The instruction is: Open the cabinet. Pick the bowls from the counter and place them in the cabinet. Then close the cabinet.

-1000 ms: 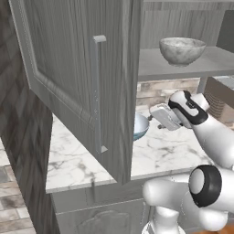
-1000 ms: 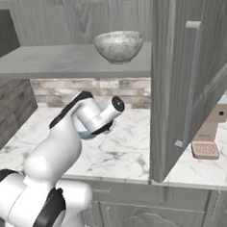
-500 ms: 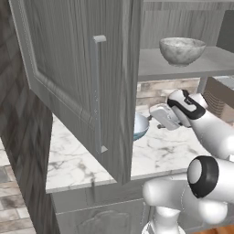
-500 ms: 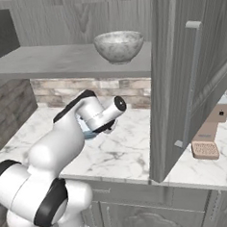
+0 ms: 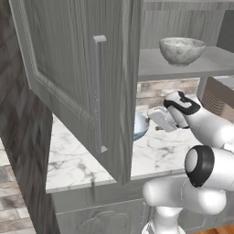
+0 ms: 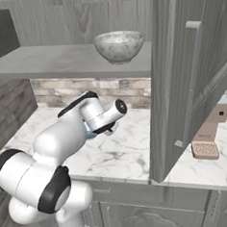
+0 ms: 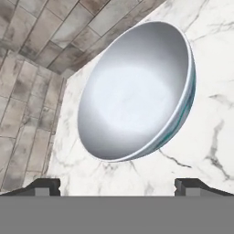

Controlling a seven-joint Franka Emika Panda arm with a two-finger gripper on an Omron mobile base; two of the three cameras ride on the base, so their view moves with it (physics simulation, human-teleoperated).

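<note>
The grey wood-grain cabinet [image 5: 77, 68] stands with both doors swung open. On its shelf [image 6: 48, 60] sits the speckled stone bowl [image 5: 182, 50] [image 6: 119, 46]. The light blue bowl [image 5: 139, 126] [image 7: 137, 91] rests on the white marble counter [image 5: 73, 160] [image 7: 205, 151], partly behind the left door's edge. My gripper [image 5: 153, 119] [image 7: 118, 185] points at it from just short of its rim. It is open, fingertips [image 7: 43, 185] wide apart, with nothing between them. In the right base view my arm covers most of the blue bowl [image 6: 89, 134].
The open right door [image 6: 179, 71] juts out over the counter's front. A pinkish-tan coffee machine stands on the counter at the right. A brick backsplash [image 7: 45, 45] runs behind the bowl. A base cabinet [image 5: 100, 215] sits below the counter.
My hand has edged a little closer to the blue bowl and the arm's elbow has shifted. Both bowls and the doors stay where they were.
</note>
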